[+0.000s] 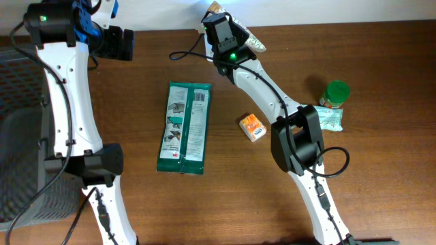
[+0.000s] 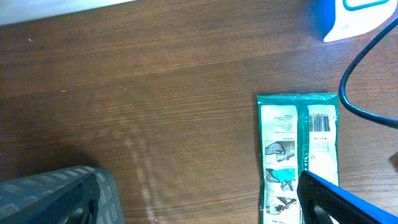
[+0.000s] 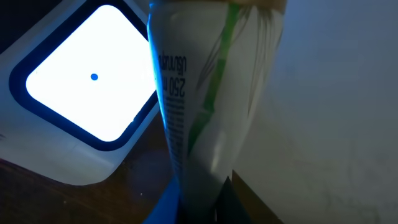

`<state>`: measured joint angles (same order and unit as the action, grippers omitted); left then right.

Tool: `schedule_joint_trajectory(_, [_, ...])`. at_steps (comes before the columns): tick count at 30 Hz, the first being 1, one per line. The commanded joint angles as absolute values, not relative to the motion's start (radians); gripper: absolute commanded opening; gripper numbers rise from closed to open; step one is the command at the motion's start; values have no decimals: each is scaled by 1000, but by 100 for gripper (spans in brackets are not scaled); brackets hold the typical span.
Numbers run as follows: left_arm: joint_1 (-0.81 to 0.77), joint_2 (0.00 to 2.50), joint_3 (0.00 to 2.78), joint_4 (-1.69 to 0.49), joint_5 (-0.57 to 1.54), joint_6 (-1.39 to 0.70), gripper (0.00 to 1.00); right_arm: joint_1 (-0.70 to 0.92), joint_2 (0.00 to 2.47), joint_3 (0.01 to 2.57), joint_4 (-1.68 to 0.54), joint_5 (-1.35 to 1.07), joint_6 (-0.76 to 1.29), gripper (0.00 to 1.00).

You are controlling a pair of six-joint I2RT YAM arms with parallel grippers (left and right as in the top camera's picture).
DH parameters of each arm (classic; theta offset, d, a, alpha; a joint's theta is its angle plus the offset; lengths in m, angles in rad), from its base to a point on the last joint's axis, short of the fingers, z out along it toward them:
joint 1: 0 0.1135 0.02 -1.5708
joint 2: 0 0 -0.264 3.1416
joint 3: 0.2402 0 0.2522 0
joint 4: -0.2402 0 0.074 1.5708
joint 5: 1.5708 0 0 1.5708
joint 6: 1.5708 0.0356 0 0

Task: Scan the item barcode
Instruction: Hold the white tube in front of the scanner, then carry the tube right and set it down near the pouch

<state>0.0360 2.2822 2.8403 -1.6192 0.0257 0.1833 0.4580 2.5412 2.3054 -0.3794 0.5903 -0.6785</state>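
Your right claw [image 3: 199, 200] is shut on the bottom of a soft white pouch [image 3: 211, 93] with green stripes. It holds the pouch up at the top centre of the overhead view, just beside the scanner [image 3: 93, 81], whose window glows white with a blue dot.

From the wrist view you can read small print down the pouch's side, but no barcode shows, so I judge that the code is not yet facing the window. Roll the wrist slowly about the pouch's long axis until the barcode side is square to the lit pane. Then pause there and hold it steady. The pouch looks floppy and glossy, so avoid a curved or glaring surface over the code. Do not squeeze harder.

Your left claw [image 1: 119, 43] is spread wide and holds nothing, at the upper left above bare worktop [image 1: 150, 204]. Leave it parked.

On containers: the pouch looks sealed, and its contents cannot be seen. The jar [image 1: 335, 94] with a green lid, at the right, is closed and stands at a pale packet, and what is in it I cannot tell. The dark mesh basket [image 1: 17, 143] at the left edge shows nothing inside that I can make out. The green packet [image 1: 184, 128] and the orange box [image 1: 253, 127] lie loose mid-frame.
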Motion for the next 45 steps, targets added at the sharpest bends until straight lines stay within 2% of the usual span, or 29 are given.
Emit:
schedule_joint_trajectory(1, [42,2277,2843,-1618,34,192,99,459,2527,2322,-365,614,-683,4])
schedule_joint_trajectory(19, [42,2277,2843,-1618,33,193,99,457,2515,2322,-403,614,-682,4])
schedule_joint_trajectory(24, [42,2277,2843,-1618,33,193,99,453,2515,2322,-397,606,-782,4])
schedule_joint_trajectory(29, [42,2277,2843,-1618,33,193,99,452,2514,2322,-390,556,-779,4])
schedule_joint_trajectory(36, [42,2277,2843,-1618,33,192,99,436,2278,2323,-566,279,-459,4])
schedule_joint_trajectory(40, [42,2277,2843,-1618,33,193,99,382,2066,2323,-822,100,-203,4])
schedule_joint_trajectory(42, [42,2277,2843,-1618,33,193,99,337,1973,2323,-1007,89,-33,4])
schedule_joint_trajectory(45, [42,2277,2843,-1618,33,193,99,260,1915,2323,-1253,89,60,4])
